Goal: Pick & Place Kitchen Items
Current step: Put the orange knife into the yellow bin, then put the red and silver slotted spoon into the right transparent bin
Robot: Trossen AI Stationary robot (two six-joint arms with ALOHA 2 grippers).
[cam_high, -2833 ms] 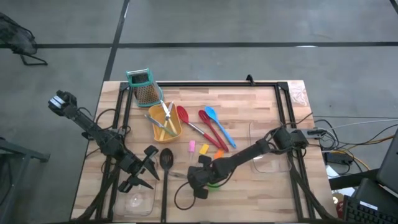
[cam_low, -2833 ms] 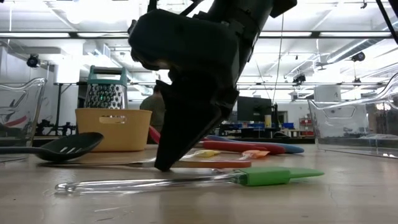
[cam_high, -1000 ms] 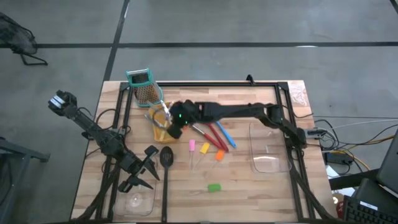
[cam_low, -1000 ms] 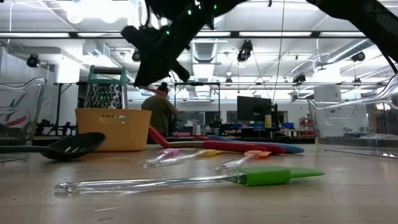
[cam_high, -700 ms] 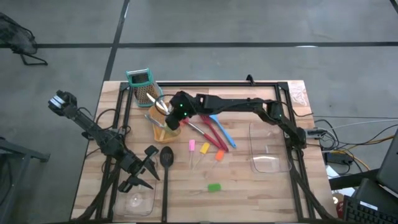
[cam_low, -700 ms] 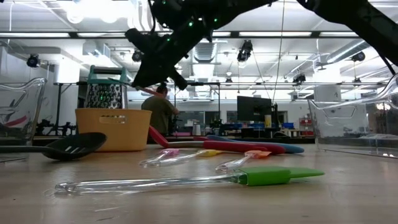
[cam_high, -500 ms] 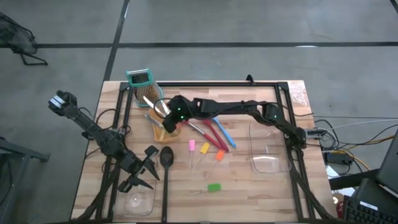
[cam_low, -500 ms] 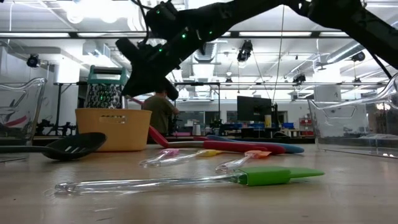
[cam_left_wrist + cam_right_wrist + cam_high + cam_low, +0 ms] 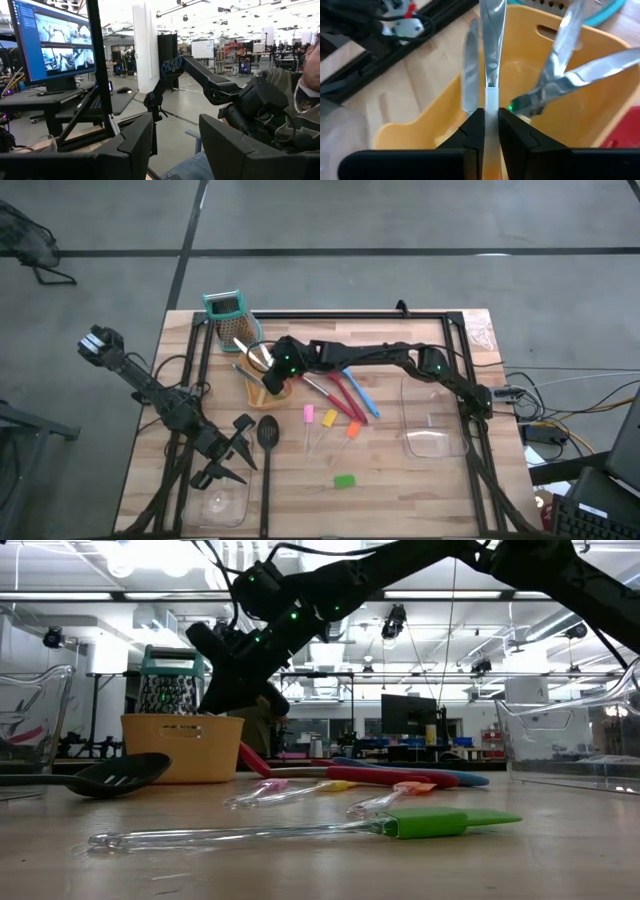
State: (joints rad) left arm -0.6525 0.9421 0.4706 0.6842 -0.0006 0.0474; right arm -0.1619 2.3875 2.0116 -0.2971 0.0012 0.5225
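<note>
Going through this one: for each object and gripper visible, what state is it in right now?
right gripper: over the yellow tray, shut on a metal-bladed tool
metal-bladed tool: held, blade over the tray
yellow tray: on the table, tools inside
left gripper: open, empty
green-tipped tool: lying flat on the table
black slotted spoon: lying on the table

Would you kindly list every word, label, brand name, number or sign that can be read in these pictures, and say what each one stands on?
No text can be read anywhere in these pictures.
Blue computer monitor in the left wrist view: windows on screen, lettering too small to read.
White wall screen far back in that view: too small to read.
Yellow plastic tray, teal-topped metal grater, clear-handled tool with green tip: no markings visible.
</note>
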